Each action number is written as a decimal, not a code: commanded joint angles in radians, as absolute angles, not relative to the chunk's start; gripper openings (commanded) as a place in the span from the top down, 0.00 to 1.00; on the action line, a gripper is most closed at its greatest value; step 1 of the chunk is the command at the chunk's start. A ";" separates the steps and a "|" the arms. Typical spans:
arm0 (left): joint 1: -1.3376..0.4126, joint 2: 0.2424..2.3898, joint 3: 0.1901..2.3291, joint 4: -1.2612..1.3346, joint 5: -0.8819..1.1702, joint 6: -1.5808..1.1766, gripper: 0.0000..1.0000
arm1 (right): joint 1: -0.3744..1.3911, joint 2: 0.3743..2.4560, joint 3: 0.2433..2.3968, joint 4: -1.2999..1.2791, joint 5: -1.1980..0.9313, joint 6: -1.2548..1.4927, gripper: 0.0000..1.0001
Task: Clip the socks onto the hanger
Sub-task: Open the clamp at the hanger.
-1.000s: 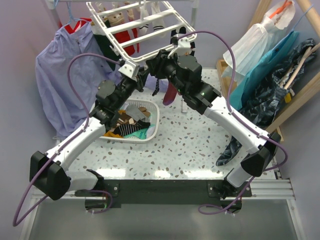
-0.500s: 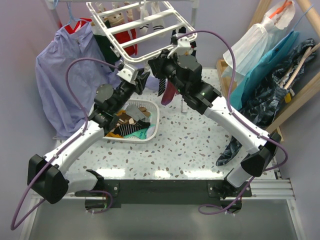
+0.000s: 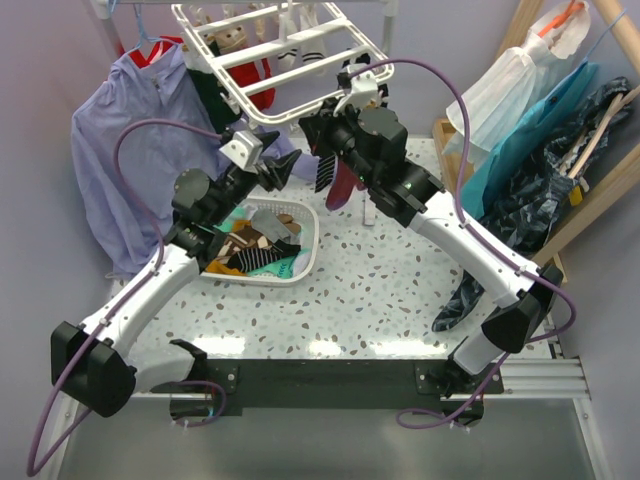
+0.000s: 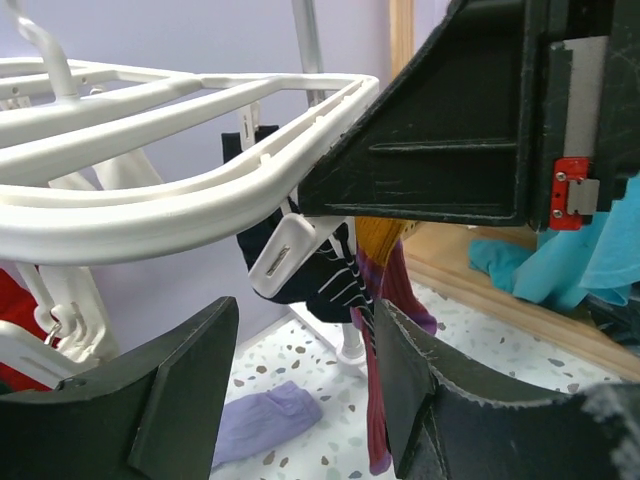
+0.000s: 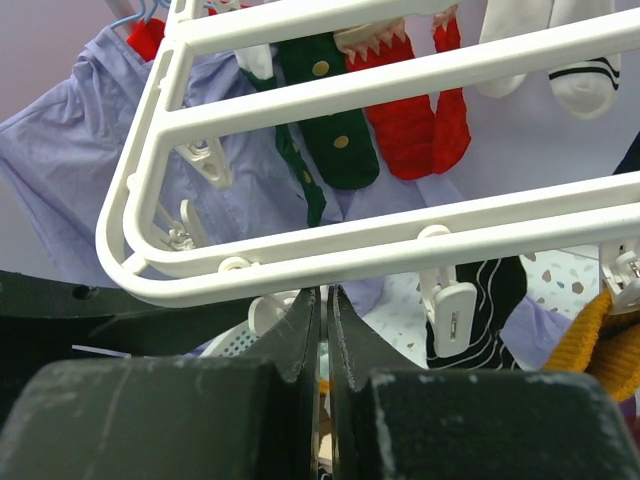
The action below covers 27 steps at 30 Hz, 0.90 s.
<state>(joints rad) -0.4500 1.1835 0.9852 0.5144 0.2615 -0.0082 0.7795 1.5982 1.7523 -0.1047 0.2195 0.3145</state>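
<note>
Now the left arm has backed away from the rack

The hanger [image 3: 290, 107] hangs over the far edge of the worktop, a bit left of the middle. Some socks [image 5: 398, 128] are on it already, red and green ones. A black-and-white striped sock [image 4: 335, 285] dangles from a clip [image 4: 283, 255] at its near rim. Many more socks wait in the basket [image 3: 310, 240] on the left half of the worktop. A purple shirt's sleeve lies flat on the worktop near the far edge.

The left gripper [image 4: 305, 340] is spread wide with nothing in it. It points at the striped sock and its clip. The right gripper [image 5: 322, 310] has its fingers pressed together just under the hanger's near rim, and I see nothing between them.

Socks are soft, light and floppy, I think. They will bend and droop, so it is best to pinch one by its open top end. The clips look small and springy and need a squeeze to open. The hanger may swing if it is pushed.

A second ago the left gripper was up close against the near corner of the hanger. It has since backed away a little. The right arm has hardly moved.
</note>
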 commanded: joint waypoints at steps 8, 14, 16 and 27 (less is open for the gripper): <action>-0.445 1.218 0.996 0.658 0.336 0.262 0.40 | 0.773 1.585 1.790 -0.060 0.160 0.284 1.00; -0.445 1.238 0.982 0.729 0.319 0.310 0.43 | 0.773 1.580 1.789 -0.054 0.132 0.285 1.00; -0.445 1.249 0.980 0.736 0.313 0.324 0.44 | 0.773 1.580 1.792 -0.055 0.129 0.285 1.00; -0.445 1.287 1.000 0.723 0.302 0.333 0.55 | 0.773 1.565 1.795 -0.052 0.100 0.298 1.00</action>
